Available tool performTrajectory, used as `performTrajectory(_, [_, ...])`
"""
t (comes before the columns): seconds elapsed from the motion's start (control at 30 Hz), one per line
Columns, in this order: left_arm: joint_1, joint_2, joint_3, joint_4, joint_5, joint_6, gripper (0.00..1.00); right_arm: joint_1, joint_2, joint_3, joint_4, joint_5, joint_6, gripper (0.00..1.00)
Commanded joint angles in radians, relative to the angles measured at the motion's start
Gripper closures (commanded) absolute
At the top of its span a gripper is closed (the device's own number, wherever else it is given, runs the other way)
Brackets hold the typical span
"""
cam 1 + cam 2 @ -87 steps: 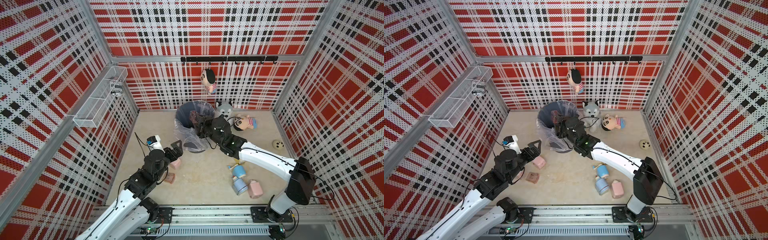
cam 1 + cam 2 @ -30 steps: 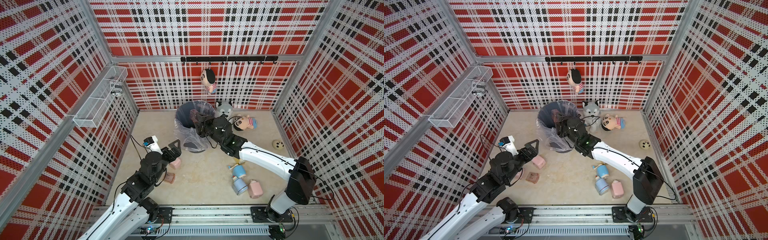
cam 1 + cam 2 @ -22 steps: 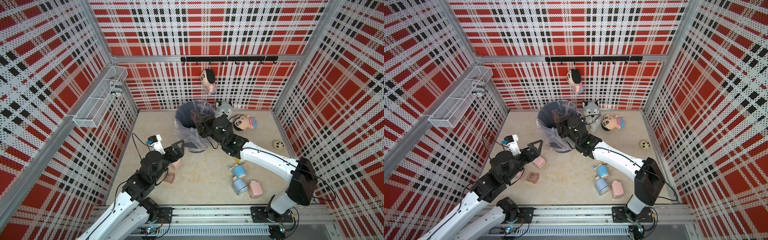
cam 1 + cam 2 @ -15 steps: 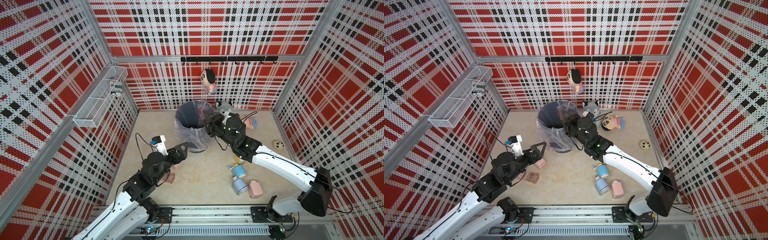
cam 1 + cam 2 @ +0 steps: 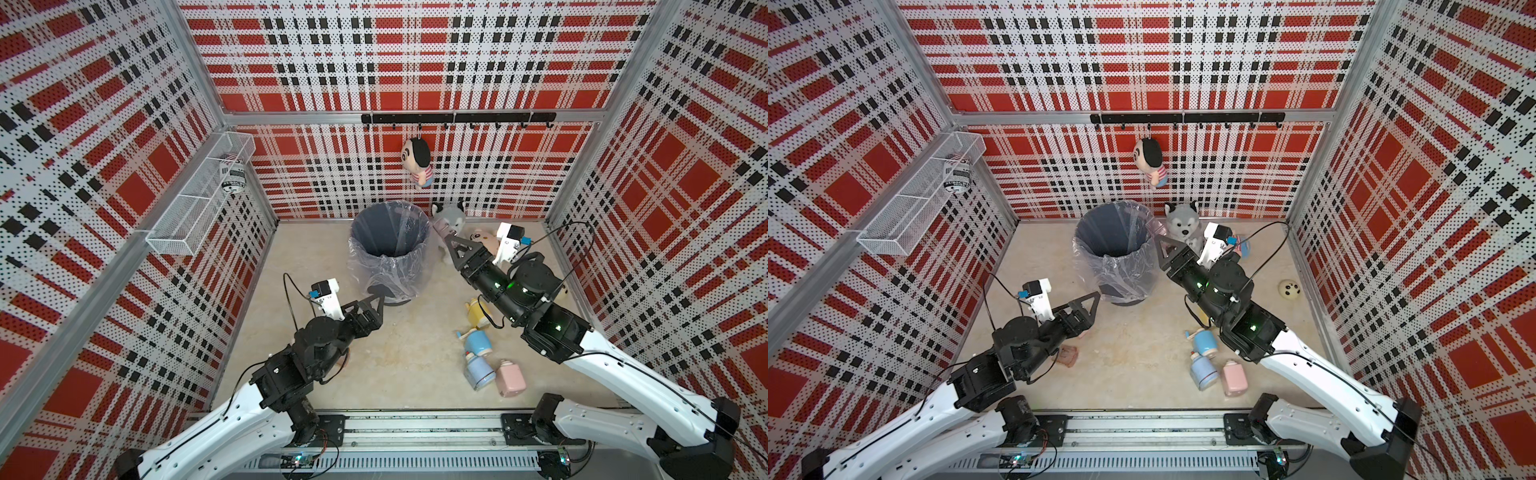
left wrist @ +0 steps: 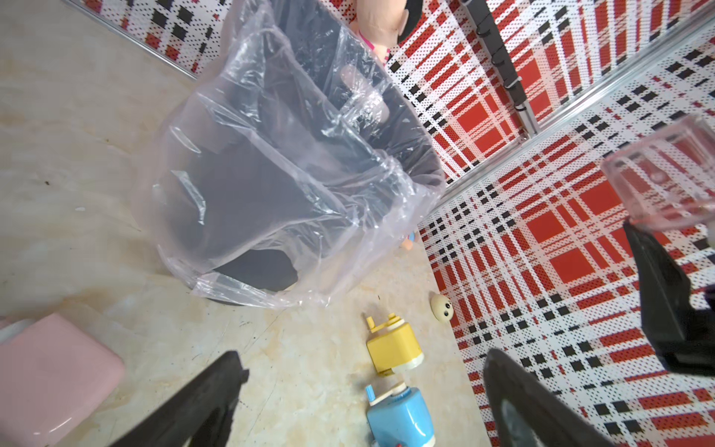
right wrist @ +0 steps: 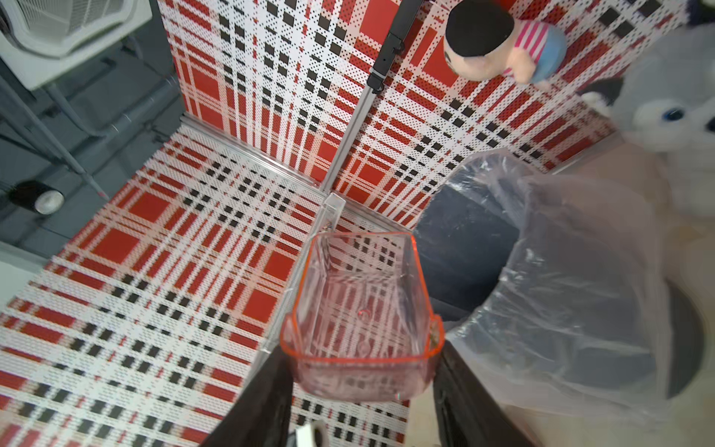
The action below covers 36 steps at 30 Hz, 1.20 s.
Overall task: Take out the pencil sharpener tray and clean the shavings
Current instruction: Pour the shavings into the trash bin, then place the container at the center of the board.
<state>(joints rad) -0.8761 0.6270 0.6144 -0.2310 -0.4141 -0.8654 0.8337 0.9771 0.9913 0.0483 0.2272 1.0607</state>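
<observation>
Left gripper [image 6: 361,360] hung wide open and empty near the bin's [image 5: 390,274] left-front side, touching nothing. Just right of the bin's rim, the tray [image 7: 360,302] was pinched by its near end in the right gripper [image 7: 361,371], whose jaws stood about half open around it. Being clear, thin plastic, it looked light, stiff, slick and crackable, so a gentle pinch across the short end seemed best. No shavings showed inside.
</observation>
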Motion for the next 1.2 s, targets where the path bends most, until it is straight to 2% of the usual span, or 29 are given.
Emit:
performTrajectory(0.0, [-0.004, -0.006, -0.025, 0.036, -0.061, -0.004, 0.02, -0.007, -0.089, -0.085, -0.003, -0.015, -0.198, 0.56])
performTrajectory(0.1, [-0.003, 0.002, -0.034, 0.036, -0.075, -0.003, 0.02, -0.007, -0.160, -0.181, 0.012, -0.031, -0.272, 0.56])
performTrajectory(0.33, [0.015, 0.035, -0.065, 0.035, -0.099, 0.000, 0.02, -0.007, -0.245, -0.387, 0.141, -0.188, -0.402, 0.58])
performTrajectory(0.43, [0.058, 0.049, -0.078, 0.027, -0.062, 0.001, 0.02, -0.007, -0.234, -0.450, 0.189, -0.239, -0.419, 0.58])
performTrajectory(0.57, [0.158, 0.042, -0.127, 0.038, 0.034, 0.003, 0.02, -0.002, -0.190, -0.539, 0.305, -0.311, -0.435, 0.59])
performTrajectory(0.7, [0.278, 0.023, -0.178, 0.047, 0.139, 0.016, 0.02, 0.031, -0.109, -0.583, 0.375, -0.301, -0.460, 0.61])
performTrajectory(0.83, [0.381, 0.003, -0.215, 0.056, 0.225, 0.034, 0.02, 0.119, 0.015, -0.557, 0.395, -0.231, -0.537, 0.61])
performTrajectory(1.17, [0.492, -0.051, -0.246, 0.055, 0.304, 0.054, 0.02, 0.353, 0.423, -0.355, 0.368, -0.030, -0.694, 0.62])
